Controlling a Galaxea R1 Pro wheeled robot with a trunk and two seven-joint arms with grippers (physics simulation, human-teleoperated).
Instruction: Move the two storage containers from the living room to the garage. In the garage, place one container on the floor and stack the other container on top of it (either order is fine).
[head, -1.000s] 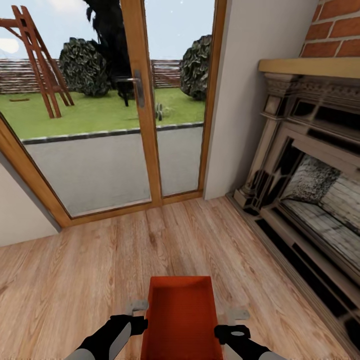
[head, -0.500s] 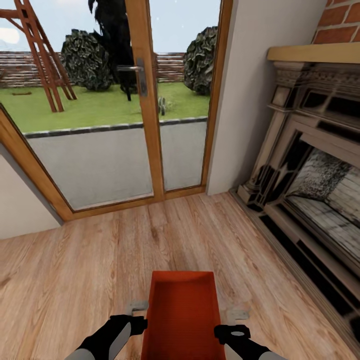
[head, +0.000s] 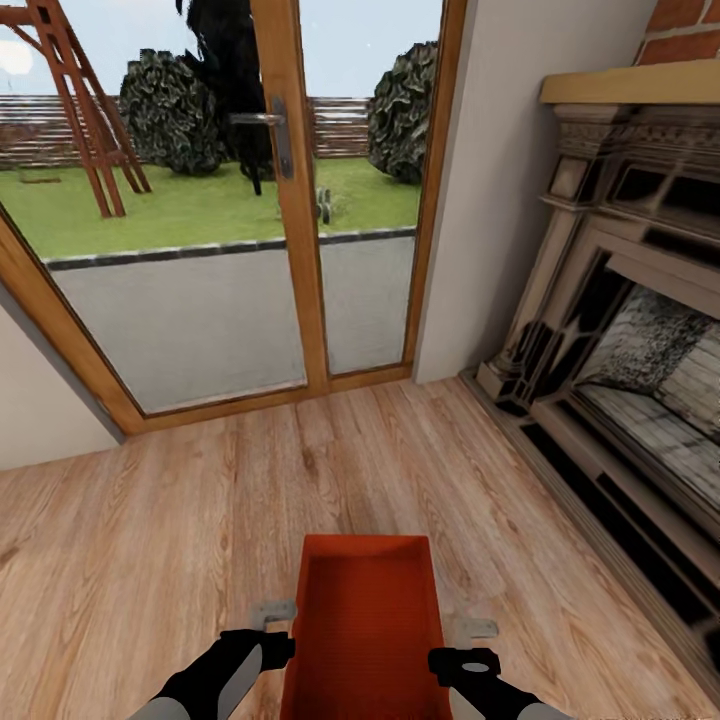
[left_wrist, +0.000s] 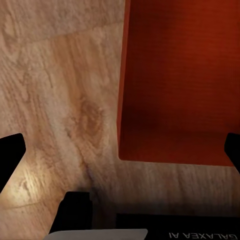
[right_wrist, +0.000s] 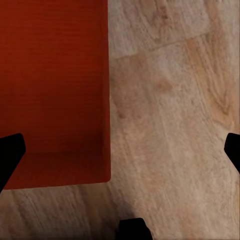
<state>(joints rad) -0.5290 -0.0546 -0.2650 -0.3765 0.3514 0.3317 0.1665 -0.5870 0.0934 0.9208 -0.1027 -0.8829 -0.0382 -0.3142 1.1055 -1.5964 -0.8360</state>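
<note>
I see one storage container low between my arms on the plank floor; both hands' spread I cannot tell. It looks light, thin-walled and flexible, so I'd press its long sides evenly.

Orange-red ribbed container, light wood-grain plank floor.

Bright, even daylight comes through the glazed door. The head view is soft and slightly blurred. Faint shadows darken the plank floor in the wrist views.
</note>
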